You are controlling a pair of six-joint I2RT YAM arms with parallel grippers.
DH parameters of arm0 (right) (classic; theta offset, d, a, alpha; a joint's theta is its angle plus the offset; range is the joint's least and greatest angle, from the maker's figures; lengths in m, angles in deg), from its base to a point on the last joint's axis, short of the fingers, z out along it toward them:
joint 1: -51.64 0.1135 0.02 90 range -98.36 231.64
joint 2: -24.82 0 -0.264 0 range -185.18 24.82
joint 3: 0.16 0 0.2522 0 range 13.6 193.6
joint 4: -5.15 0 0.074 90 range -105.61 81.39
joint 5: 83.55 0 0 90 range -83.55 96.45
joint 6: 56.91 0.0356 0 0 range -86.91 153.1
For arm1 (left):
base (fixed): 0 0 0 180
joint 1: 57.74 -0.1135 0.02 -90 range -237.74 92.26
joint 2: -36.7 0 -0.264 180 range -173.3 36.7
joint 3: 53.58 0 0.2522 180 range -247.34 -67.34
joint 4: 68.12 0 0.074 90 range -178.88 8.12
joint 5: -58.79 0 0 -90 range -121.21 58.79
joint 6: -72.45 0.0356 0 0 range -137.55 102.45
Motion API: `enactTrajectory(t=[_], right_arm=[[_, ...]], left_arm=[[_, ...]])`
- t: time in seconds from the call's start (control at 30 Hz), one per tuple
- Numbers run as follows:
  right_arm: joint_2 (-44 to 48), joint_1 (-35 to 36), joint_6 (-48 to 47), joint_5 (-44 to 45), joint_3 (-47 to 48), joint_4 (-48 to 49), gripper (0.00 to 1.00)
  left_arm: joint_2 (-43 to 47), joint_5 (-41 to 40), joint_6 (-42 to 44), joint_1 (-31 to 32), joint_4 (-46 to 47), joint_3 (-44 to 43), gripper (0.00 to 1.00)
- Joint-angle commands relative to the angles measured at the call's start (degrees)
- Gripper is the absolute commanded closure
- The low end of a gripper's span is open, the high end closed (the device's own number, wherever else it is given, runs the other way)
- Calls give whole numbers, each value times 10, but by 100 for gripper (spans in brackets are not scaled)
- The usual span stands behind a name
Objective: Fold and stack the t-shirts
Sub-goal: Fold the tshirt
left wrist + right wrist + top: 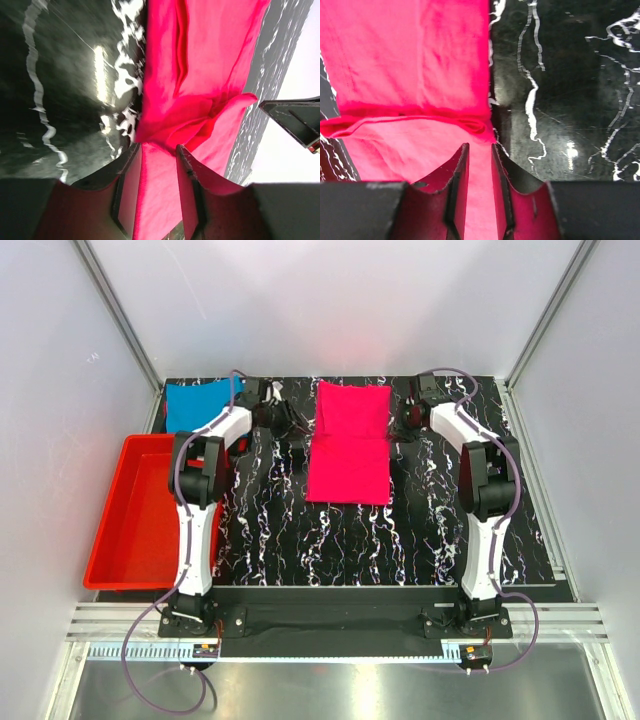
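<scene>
While both arms reach out over the black bench (300, 540) with its white streaks, we see the pink shirt (350, 445) lying flat in the middle of it, a bit toward 12 o'clock. It is folded, with a crease across it, and the near half looks a little wider than the far half. The left fingers (288, 420) are at the shirt's 9 o'clock edge and the right fingers (410, 418) are at its 3 o'clock edge, both near the crease. In each wrist view we see the two fingers standing apart, and pink cloth shows in the gap between them and just ahead of it. Both pairs are parted and are not squeezing the cloth. The blue shirt (200, 402) lies at the bench's 11 o'clock corner, partly behind the left arm and well apart from the pink one. A red tray (125, 520) sits at the bench's 9 o'clock side.
</scene>
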Motion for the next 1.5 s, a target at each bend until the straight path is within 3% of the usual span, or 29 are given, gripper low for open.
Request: enactTrajectory(t=[0.0,0.3,0.5,0.67,0.9,1.07,1.33,1.47], right_arm=[[28,-7,12,8,14,-13,70],[78,-7,-14,-89,-59,-13,68],[151,-7,-21,-164,-152,-13,70],[161,-5,-13,-233,-242,35,70],[135,-5,-20,-204,-312,65,72],[185,-6,-35,-176,-321,34,71],[231,-5,-26,-166,-333,13,59],[224,-6,-21,-167,-351,24,51]], left_arm=[[31,-2,21,-17,-2,-38,62],[105,-17,79,-8,-50,44,65],[229,-44,100,25,-53,193,65],[255,-2,70,42,37,333,65],[241,-66,51,53,21,393,66],[286,-131,37,53,-2,395,63],[285,-23,66,67,48,381,59],[272,-8,72,71,84,401,58]])
